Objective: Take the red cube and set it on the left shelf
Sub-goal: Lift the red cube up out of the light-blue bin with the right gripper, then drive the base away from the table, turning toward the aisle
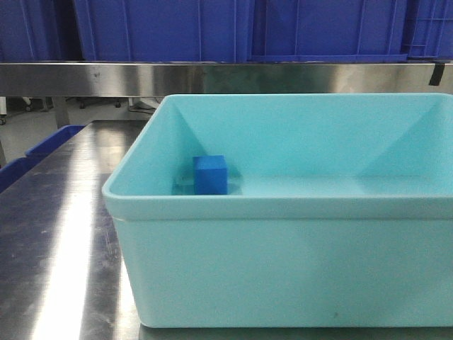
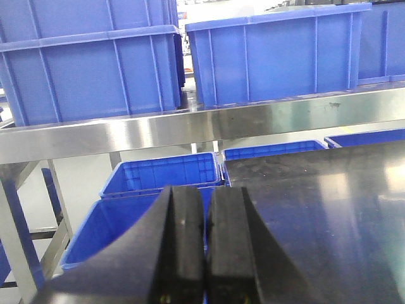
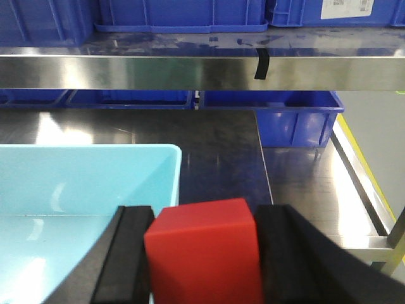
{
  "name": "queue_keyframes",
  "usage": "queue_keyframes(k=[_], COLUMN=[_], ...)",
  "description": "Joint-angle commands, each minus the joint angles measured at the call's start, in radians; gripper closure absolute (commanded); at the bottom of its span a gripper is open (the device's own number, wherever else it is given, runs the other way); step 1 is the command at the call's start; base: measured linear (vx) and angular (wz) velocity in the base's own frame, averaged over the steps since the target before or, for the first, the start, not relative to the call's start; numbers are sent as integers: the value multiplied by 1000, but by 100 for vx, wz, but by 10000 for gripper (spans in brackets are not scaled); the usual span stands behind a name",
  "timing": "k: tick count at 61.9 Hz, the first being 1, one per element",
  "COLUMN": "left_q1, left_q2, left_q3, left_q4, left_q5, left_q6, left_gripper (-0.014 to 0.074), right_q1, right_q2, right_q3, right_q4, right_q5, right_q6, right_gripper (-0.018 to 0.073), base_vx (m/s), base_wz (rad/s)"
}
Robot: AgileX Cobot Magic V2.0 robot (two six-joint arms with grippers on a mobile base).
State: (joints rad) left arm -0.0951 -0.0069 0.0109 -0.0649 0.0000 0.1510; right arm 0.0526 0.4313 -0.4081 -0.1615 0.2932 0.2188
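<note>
My right gripper (image 3: 202,253) is shut on the red cube (image 3: 205,253) and holds it above the right rim of the light-blue tub (image 3: 76,183); the cube does not show in the front view. The steel shelf rail (image 3: 190,71) runs across ahead, with dark-blue crates (image 3: 180,12) on it; it also shows in the front view (image 1: 212,76) and the left wrist view (image 2: 221,123). My left gripper (image 2: 205,253) is shut and empty, held over the left edge of the steel table (image 2: 316,209). Neither gripper shows in the front view.
A blue cube (image 1: 211,174) lies in the tub (image 1: 283,212) at its left side. Blue crates (image 2: 161,174) stand on the floor left of the table and under the shelf. A black tape strip (image 3: 260,63) hangs on the rail.
</note>
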Motion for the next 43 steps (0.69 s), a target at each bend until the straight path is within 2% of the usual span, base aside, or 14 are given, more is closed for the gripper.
queue_keyframes(k=[1, 43], left_q1=[-8, -8], left_q2=[8, 8], left_q3=[22, 22], left_q4=[-2, -2], left_q5=[-84, -84], left_q6=[2, 2], left_gripper=[491, 491], right_q1=[-5, -5], right_q2=[0, 3], right_q3=[-29, -29], right_q4=[-14, -14], right_q5=[-106, -99], right_q6=[0, 0], right_gripper=[503, 503], base_vx=[0, 0], base_wz=[0, 0])
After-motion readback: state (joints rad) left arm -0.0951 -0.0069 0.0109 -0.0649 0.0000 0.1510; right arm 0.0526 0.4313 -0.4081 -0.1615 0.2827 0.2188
